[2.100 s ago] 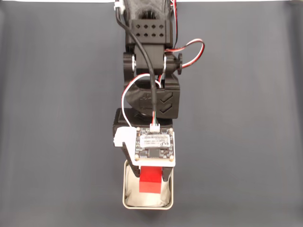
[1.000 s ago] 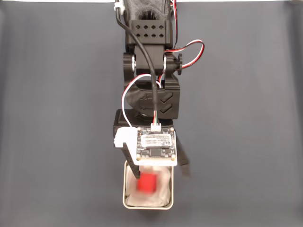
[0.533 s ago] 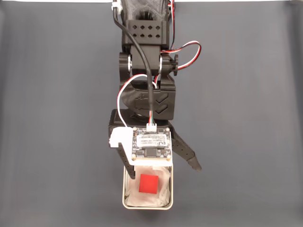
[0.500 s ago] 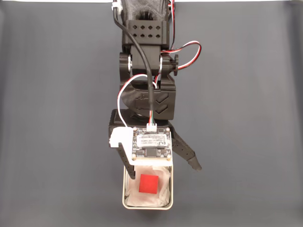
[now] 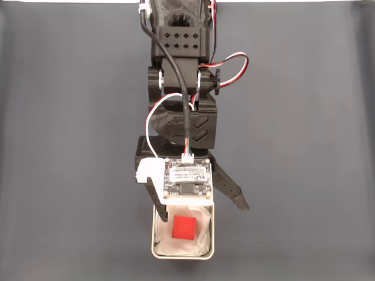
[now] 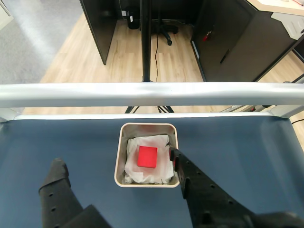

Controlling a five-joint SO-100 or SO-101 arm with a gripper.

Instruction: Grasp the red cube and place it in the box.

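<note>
red cube (image 6: pixel 147 156) in box (image 6: pixel 121 142) (jaws apart)

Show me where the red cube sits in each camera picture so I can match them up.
Fixed view: the red cube lies low and centre, inside the box, just below the open gripper.
Wrist view: the red cube lies at the centre, on the white lining, between the fingertips.
Shared landmark: the box with its pale rim.

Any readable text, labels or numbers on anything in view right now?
Small white label on the circuit board mounted above the gripper: printed lines there, too small and blurred to read.
Small bright red cube: no markings.
Pale-rimmed square box with white paper lining: no markings.
</note>
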